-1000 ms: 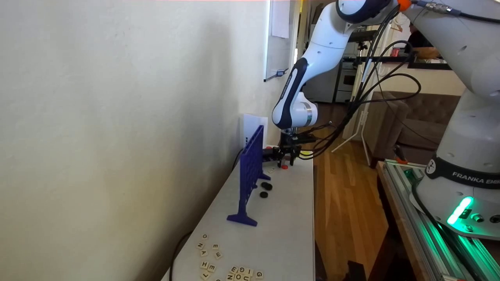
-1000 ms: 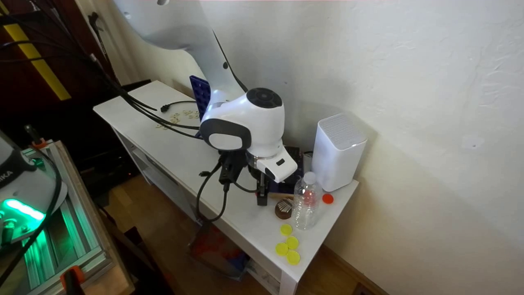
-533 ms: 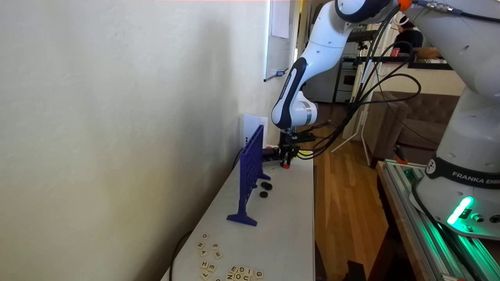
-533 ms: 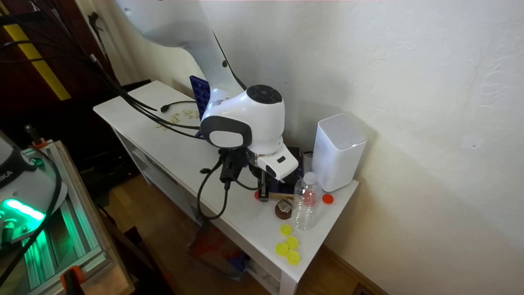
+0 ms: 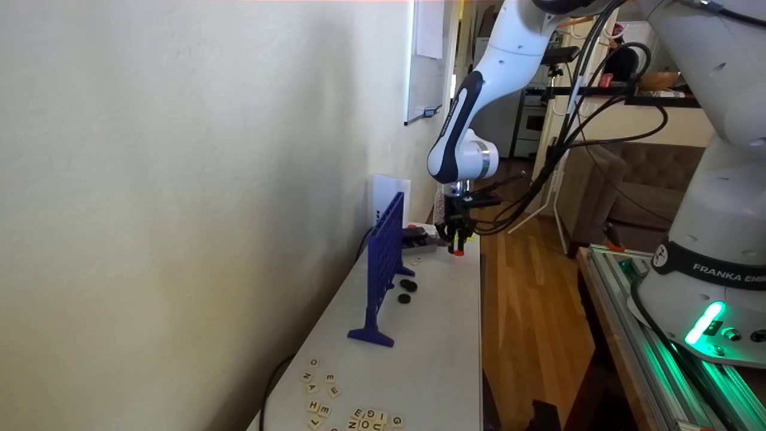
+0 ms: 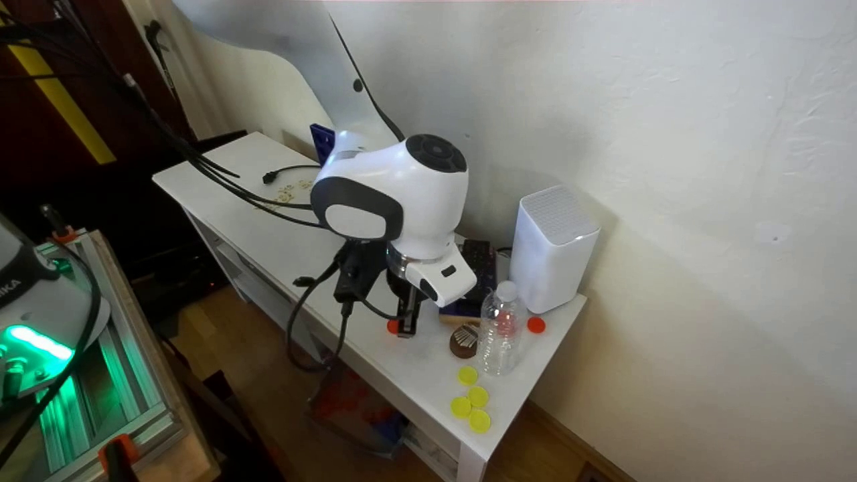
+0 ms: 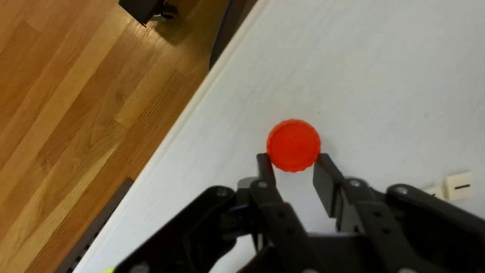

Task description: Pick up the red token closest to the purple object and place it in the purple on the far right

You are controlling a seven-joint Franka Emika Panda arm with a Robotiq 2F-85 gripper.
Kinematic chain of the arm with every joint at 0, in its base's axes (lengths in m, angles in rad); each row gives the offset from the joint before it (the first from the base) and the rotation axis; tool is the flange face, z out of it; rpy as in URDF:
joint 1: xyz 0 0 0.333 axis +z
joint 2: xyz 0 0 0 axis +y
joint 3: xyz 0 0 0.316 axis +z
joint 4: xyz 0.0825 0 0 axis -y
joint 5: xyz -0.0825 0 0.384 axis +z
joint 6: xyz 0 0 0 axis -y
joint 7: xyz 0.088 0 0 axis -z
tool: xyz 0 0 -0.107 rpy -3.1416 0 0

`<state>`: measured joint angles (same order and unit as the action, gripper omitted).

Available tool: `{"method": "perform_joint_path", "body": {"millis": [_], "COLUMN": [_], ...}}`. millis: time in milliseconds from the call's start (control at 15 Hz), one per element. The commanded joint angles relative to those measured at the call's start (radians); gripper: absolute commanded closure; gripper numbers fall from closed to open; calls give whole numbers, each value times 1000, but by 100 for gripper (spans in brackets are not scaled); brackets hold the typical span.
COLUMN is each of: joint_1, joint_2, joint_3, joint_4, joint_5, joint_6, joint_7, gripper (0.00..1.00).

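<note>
Gripper point(image 7: 293, 162) and red token point(image 7: 293, 142) have shifted toward the table's point(image 5: 440, 359) outer edge. Parted only by the token, the fingers point(image 7: 326, 178) pinch its rim at their tips; so shallow a hold risks a slip or tilt at the grid point(image 5: 383, 248), well apart. The grid's contents cannot be told; red shows in or behind the bottle point(image 6: 498, 341).

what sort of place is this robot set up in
Most likely a home, perhaps near a living area: there is a tufted sofa, a wooden floor and, farther back, what looks like a bowl.
</note>
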<state>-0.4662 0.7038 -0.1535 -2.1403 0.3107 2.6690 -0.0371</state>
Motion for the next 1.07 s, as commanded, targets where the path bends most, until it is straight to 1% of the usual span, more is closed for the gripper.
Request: {"method": "perform_joint_path", "body": {"millis": [0,67,200,400,467,533,600,667,800,867,933,1000], "joint_1": [-88,-131,-187,-257,-266,-259,-234,-268,-245,-115,-78,-24], "joint_2": [-165,-217,-321,-472,-526,-579,-637,-692,-798,-853,-903,-952], "joint_3": [53,95,149,227,244,249,234,281,287,175,147,107], "joint_4": [-135,-180,-270,-369,-399,-426,-452,-480,-523,-545,-566,-588], "joint_5": [29,63,124,259,318,382,446,486,599,660,701,737], "joint_6": [-54,-33,-14,-42,-59,-76,-108,-124,-187,-224,-251,-266], "joint_7": [-144,-233,-362,-577,-652,-725,-801,-853,-965,-1014,-1052,-1085], "gripper": [92,92,92,92,92,92,92,92,92,92,92,92]}}
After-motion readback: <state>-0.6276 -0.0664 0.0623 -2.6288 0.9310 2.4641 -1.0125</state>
